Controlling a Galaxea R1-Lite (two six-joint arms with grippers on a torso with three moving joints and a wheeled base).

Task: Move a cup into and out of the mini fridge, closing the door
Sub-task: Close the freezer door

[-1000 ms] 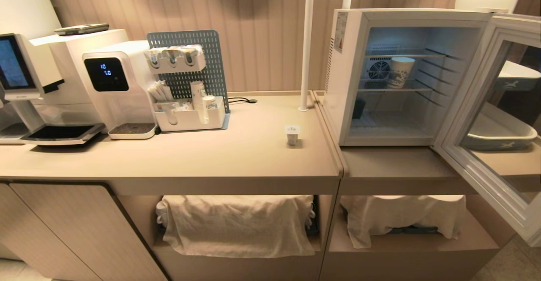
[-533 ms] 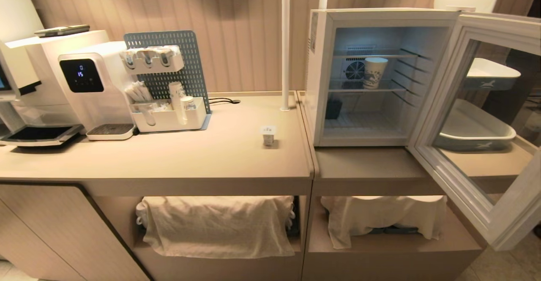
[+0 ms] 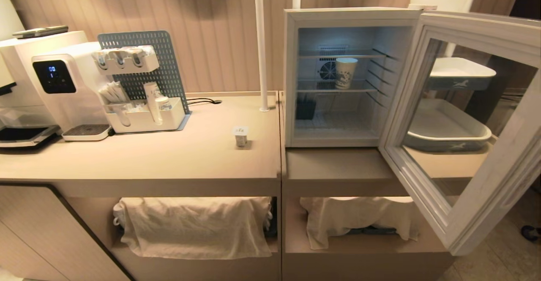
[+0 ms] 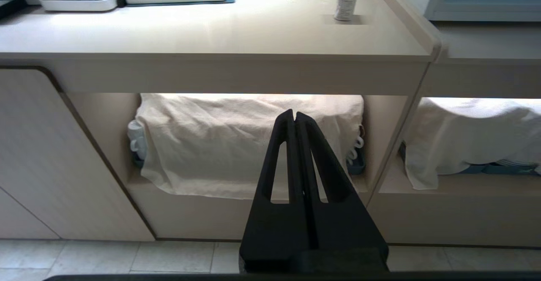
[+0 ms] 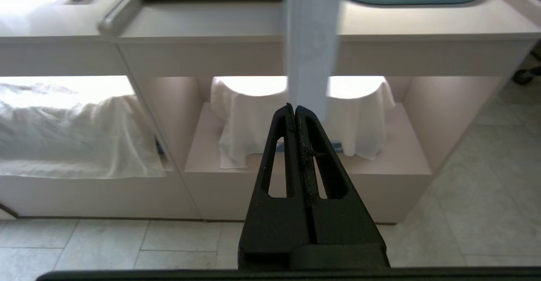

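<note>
Whole view slid left, camera moved, not objs; approach step, both grippers (image 4: 294, 114) (image 5: 294, 107) closed, empty; next: grab cup (image 3: 241, 136), fridge (image 3: 289, 78) door (image 3: 473, 116) open

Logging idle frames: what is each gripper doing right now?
Left gripper: closed, holding nothing, low before the counter.
Right gripper: closed, holding nothing, low before the counter.

The cup (image 3: 241, 136), white, patterned, stands upright on a fridge shelf near the counter's (image 3: 148, 158) right edge. The white mini fridge (image 3: 291, 78) stands just beyond that edge, its glass-windowed door (image 3: 473, 116) swung wide open.
</note>
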